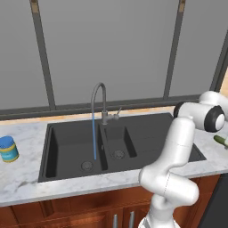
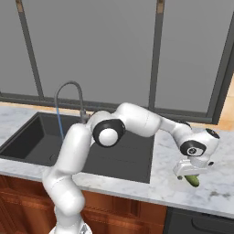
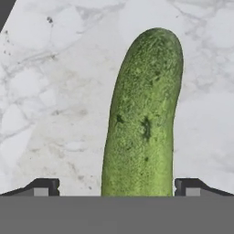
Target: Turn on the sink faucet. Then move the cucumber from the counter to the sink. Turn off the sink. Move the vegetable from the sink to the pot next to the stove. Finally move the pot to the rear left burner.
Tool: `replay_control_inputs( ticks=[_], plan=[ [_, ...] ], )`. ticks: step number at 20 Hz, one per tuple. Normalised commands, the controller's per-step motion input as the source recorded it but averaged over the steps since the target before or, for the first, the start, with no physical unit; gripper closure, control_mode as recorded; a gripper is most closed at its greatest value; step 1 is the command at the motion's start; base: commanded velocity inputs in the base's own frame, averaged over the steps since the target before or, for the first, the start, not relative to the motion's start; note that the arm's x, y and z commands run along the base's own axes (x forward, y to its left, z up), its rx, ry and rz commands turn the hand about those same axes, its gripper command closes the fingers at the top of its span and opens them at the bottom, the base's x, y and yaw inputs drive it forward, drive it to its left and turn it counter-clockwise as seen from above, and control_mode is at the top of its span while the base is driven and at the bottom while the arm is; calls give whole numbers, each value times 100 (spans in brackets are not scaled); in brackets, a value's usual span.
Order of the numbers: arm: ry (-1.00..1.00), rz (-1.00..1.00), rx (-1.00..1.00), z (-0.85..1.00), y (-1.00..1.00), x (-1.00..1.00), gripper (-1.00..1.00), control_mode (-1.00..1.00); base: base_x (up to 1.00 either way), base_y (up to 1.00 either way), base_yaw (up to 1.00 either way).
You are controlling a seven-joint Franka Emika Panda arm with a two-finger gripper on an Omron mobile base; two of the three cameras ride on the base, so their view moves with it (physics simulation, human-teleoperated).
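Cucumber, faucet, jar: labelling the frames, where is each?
Cucumber (image 3: 141, 119), hand view, mid-body.
Faucet (image 1: 99, 85), left base view, top of the gooseneck arch.
Jar (image 1: 8, 150), left base view, its side.

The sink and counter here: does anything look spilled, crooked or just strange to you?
Nothing is spilled or broken. The faucet is running a thin stream into the sink, with nothing under it. The cucumber lies on the counter to the right, between the open fingers. A small jar stands upright on the left.

Cucumber (image 3: 141, 119) lies on counter (image 2: 183, 192), right of sink (image 2: 132, 157).
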Motion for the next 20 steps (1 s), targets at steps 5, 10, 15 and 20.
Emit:
replay_control_inputs(
  ticks=[5,10,15,20],
  plan=[
    [-10,13,-2,-45,28,-1,100,-100,0,0,0],
    [0,1,0,0,5,0,100,-100,0,0,0],
    [-2,0,0,23,44,-6,100,-100,0,0,0],
    [-1,0,0,41,76,-4,100,-100,0,0,0]
  ],
)
